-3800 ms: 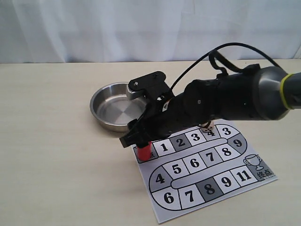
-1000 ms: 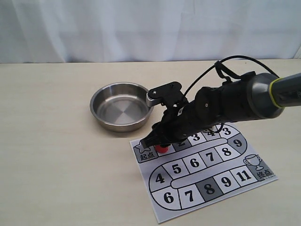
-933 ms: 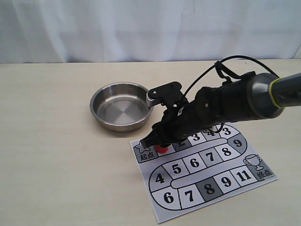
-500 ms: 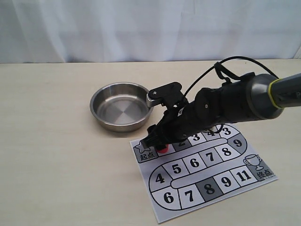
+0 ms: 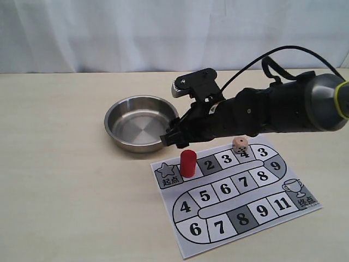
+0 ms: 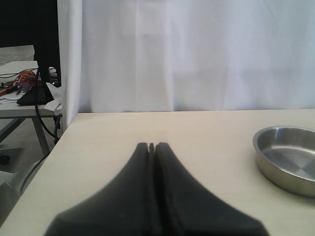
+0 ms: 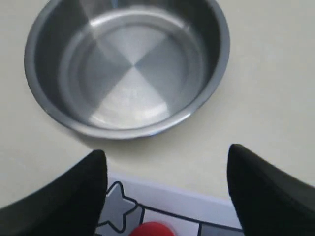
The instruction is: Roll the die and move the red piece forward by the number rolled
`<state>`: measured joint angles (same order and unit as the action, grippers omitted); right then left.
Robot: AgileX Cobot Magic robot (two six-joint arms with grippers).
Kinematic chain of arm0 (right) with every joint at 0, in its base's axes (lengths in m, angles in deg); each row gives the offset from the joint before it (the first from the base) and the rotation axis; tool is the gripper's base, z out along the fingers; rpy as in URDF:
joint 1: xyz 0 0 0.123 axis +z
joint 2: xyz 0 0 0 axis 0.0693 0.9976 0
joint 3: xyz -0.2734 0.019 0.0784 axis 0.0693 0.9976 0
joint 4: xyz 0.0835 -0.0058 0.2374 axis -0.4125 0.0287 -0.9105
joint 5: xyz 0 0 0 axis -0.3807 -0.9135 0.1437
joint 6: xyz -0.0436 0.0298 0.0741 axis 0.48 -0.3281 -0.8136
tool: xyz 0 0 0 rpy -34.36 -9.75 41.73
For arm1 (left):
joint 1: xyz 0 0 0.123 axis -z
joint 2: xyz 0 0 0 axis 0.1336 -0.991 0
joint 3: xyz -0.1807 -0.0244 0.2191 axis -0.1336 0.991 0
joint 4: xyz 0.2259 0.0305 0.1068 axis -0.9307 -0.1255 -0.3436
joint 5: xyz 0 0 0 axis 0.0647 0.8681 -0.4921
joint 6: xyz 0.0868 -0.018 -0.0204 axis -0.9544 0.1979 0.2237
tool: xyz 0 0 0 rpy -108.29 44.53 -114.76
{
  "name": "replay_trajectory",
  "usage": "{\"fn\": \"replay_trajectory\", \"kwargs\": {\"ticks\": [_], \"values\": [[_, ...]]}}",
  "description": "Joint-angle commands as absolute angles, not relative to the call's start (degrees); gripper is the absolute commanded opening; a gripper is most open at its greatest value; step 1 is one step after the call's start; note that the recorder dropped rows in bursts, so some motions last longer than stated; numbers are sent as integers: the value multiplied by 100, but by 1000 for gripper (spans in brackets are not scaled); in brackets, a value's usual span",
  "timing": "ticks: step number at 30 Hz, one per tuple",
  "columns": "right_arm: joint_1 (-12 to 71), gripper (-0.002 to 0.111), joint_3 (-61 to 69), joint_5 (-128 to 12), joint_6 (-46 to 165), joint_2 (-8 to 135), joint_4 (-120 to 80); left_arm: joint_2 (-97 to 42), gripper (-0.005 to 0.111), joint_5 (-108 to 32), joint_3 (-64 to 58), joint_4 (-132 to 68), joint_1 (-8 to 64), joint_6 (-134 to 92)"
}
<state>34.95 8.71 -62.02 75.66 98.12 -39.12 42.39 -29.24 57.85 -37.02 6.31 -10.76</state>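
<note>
The red piece [image 5: 188,163] stands upright on square 1 of the printed number board [image 5: 294,186], free of any grip. The die [image 5: 240,145] rests on the board's far row near square 4. My right gripper [image 5: 173,141] hangs open just above and behind the piece, near the bowl's rim. In the right wrist view its fingertips [image 7: 101,162] are wide apart, with the top of the red piece [image 7: 151,229] low between them. My left gripper [image 6: 151,146] is shut on nothing, high over bare table; it does not show in the exterior view.
A steel bowl [image 5: 140,123] with nothing in it stands left of the board, close to the right gripper; it also shows as bowl [image 7: 128,64] and bowl [image 6: 290,157]. The board's star start square [image 7: 118,214] is beside the piece. A white curtain hangs behind the table.
The right gripper carried the red piece from the star square to square 1, then opened, let it go, and rose back toward the bowl. The die now shows.
</note>
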Motion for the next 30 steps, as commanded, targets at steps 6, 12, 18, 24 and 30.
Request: {"fn": "replay_trajectory", "kwargs": {"ticks": [6,12,18,24,30], "values": [[3405,34,887,-6037,7536,9670,-3921,4245,0,-2997,5756,-3695,632,-1063],[2912,13,887,-6424,7410,9646,-3921,4245,0,-2997,5756,-3695,632,-1063],[2102,10,887,-7536,7458,9646,-3910,4245,0,-2997,5756,-3695,632,-1063],[1228,10,887,-8198,7458,9646,-3869,4245,0,-2997,5756,-3695,632,-1063],[580,9,887,-8336,7458,9636,-3478,4245,0,-2997,5756,-3695,632,-1063]]}}
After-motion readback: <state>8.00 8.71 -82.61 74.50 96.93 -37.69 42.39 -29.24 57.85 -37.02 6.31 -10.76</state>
